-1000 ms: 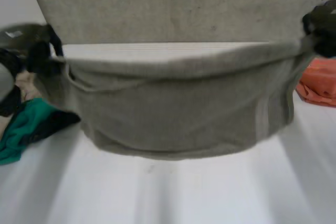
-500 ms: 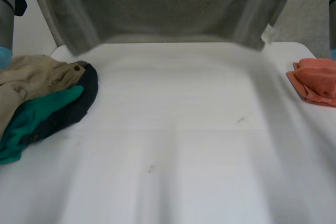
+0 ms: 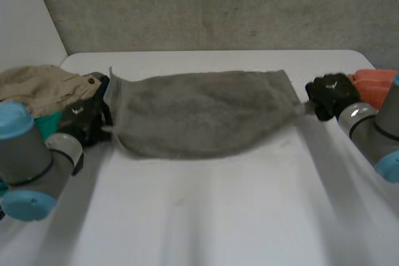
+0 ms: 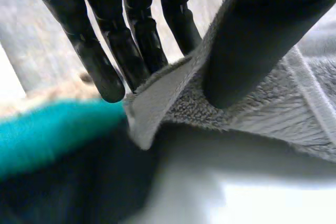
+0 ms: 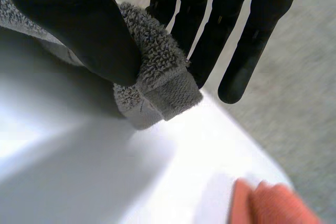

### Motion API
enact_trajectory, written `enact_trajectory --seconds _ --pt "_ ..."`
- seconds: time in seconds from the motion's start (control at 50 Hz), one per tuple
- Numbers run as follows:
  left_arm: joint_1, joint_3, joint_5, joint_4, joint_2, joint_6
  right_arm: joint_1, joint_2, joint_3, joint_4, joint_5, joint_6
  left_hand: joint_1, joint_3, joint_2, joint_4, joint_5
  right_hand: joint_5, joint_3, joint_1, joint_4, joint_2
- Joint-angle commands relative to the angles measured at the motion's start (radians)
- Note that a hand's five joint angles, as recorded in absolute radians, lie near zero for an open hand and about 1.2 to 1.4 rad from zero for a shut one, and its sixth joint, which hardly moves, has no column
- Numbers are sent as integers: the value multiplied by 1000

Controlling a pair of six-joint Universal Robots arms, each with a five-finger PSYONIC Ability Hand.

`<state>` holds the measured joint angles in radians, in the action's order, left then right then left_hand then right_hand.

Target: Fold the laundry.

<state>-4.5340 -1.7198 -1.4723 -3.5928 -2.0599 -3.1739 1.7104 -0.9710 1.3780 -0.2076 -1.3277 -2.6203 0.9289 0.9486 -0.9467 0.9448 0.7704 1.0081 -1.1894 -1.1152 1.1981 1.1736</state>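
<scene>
Now that the grey towel [image 3: 199, 113] is coming down from the air, it is being lowered stretched onto the surface [image 3: 218, 216] | left hand [image 3: 81, 119] pinches its left end between thumb and fingers | right hand [image 3: 330, 95] pinches its right corner likewise | probably being laid out, ready for folding.

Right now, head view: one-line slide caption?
Left hand and right hand pinch opposite ends of the grey towel being laid on the white table, between a clothes pile and an orange cloth.
</scene>
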Motion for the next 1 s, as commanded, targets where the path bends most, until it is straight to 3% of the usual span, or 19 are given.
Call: enact_trajectory --seconds 0.02,0.14,0.32,0.38,0.4,0.54,0.62,0.7,0.72,0.76,0.78,0.82,0.9,1.0 --pt "0 -50 17 -37 -19 -148 0 17 13 42 -15 26 -10 -30 28 -26 -27 214 -207 -281 198 223" --pt "-5 -81 49 -40 -2 -222 -2 5 26 47 -16 16 -172 -192 190 -188 -188 214 -207 -281 198 223" --pt "-27 -179 158 -99 49 -307 -9 -3 44 54 -19 31 -170 -189 187 -185 -186 214 -207 -281 198 223" --pt "-40 -214 181 -144 61 -353 -14 -12 50 74 -22 49 199 179 -181 183 183 214 -207 -281 198 223" --pt "-46 -233 182 -159 73 -376 -15 -17 52 80 -24 57 436 416 -418 420 420 214 -207 -281 198 223" --pt "-56 -310 201 -150 159 -442 -31 -92 76 186 -39 176 467 448 -450 451 451 214 -207 -281 198 223" --pt "-62 -359 213 -49 265 -472 -51 -166 113 299 -57 314 467 448 -450 451 451 214 -207 -281 198 223" --pt "-83 -386 221 213 398 -517 -83 -259 179 476 -93 497 467 448 -450 451 451 214 -207 -281 198 223" --pt "-95 -386 222 370 450 -534 -101 -293 214 555 -113 573 467 448 -450 451 451 214 -207 -281 198 223" --pt "-109 -383 227 498 493 -543 -120 -322 248 626 -128 646 467 448 -450 451 451 214 -207 -281 198 223" --pt "-118 -377 239 625 529 -551 -136 -343 272 680 -134 710 467 448 -450 451 451 214 -207 -281 198 223" --pt "-125 -366 257 727 552 -554 -144 -357 285 695 -125 764 467 448 -450 451 451 214 -207 -281 198 223" --pt "-135 -320 305 793 564 -552 -132 -327 277 653 -108 766 467 448 -450 451 451 214 -207 -281 198 223" --pt "-119 -222 271 708 465 -541 -115 -221 193 596 -151 712 467 448 -450 451 451 214 -207 -281 198 223"
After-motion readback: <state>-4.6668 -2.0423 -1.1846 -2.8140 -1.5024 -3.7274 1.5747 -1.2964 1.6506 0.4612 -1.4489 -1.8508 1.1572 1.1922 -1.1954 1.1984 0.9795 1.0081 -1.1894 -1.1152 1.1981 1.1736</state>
